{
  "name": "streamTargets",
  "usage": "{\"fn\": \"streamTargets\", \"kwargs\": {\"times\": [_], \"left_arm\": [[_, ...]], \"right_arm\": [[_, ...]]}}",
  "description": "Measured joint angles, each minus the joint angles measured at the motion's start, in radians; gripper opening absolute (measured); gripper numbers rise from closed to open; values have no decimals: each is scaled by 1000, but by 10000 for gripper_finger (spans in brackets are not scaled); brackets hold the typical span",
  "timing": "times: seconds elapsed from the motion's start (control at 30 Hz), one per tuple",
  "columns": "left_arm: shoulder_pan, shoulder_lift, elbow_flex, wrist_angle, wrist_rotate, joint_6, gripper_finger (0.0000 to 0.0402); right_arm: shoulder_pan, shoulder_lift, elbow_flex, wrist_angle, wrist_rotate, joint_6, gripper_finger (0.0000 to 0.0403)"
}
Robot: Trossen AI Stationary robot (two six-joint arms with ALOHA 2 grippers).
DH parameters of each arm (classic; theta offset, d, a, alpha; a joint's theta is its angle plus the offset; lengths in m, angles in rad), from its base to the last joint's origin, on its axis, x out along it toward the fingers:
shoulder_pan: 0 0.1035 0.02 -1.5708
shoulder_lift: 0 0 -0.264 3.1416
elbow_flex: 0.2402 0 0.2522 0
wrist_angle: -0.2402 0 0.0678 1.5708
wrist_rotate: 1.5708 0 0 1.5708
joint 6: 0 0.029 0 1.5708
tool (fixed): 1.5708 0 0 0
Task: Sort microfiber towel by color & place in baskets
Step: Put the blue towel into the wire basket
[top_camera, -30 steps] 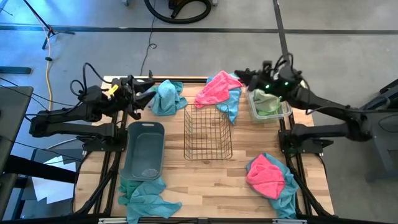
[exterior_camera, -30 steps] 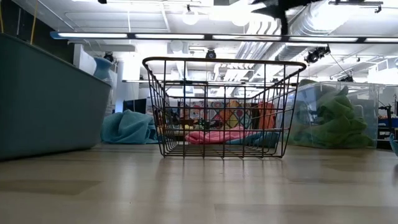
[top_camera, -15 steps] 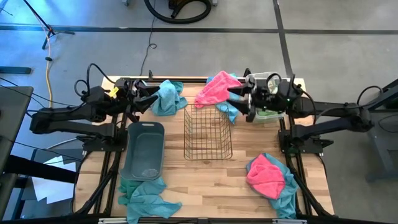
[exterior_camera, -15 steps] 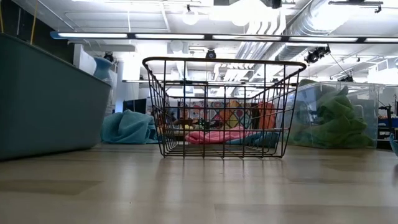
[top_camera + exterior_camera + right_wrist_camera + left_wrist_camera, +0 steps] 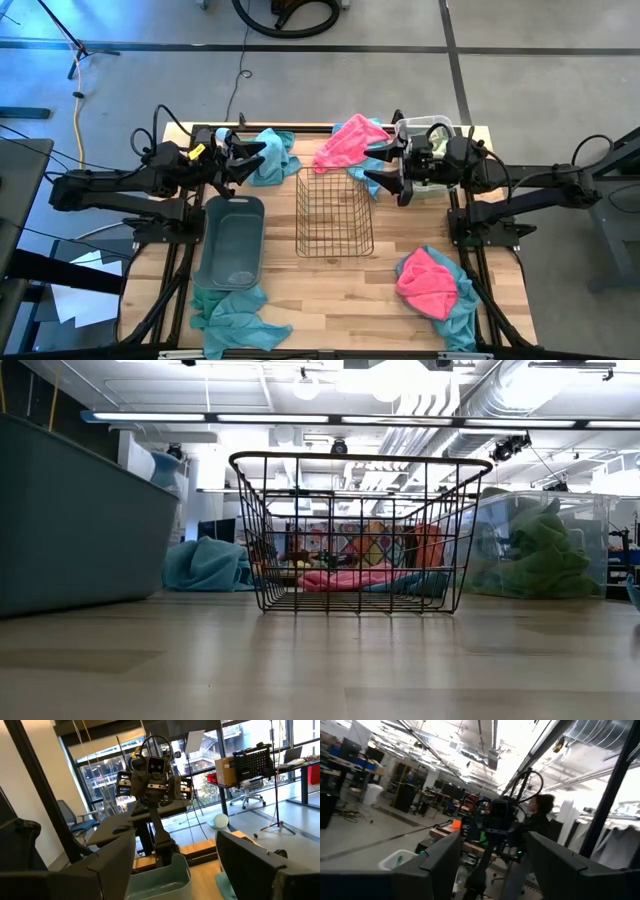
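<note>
The right gripper [image 5: 383, 166] had been swung away from the clear bin [image 5: 455, 181], its fingers spread and empty; a green towel [image 5: 540, 555] lay inside (apparently delivered). The left gripper [image 5: 248, 160], also spread, was held beside a teal towel [image 5: 270, 154]. Pink towels [image 5: 352, 143] remained on the wooden table [image 5: 330, 280], a workshop beyond.

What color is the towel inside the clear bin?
Lime green towel in the clear bin, clearest in the low view.
</note>
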Motion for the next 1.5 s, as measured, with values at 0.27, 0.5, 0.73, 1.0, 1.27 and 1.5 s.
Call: {"fn": "streamTargets", "kwargs": {"times": [0.27, 0.5, 0.73, 1.0, 1.27, 1.5], "left_arm": [[-126, 56, 225, -377, -56, 163, 213], [-369, 222, 557, -976, -101, 128, 213], [-664, 437, 673, -1369, -46, -116, 213], [-942, 693, 674, -1511, -14, -281, 213], [-1067, 904, 674, -1487, -12, -374, 213], [-1112, 994, 674, -1369, -18, -388, 213]], "right_arm": [[0, 1, 0, 0, 16, 57, 277], [0, 1, 0, -14, 16, 72, 277], [0, 2, 0, -69, 16, 93, 277], [0, 2, 0, -150, 16, 88, 277], [-1, 2, 0, -246, 28, 69, 277], [-1, 2, 0, -268, 28, 69, 277]]}}
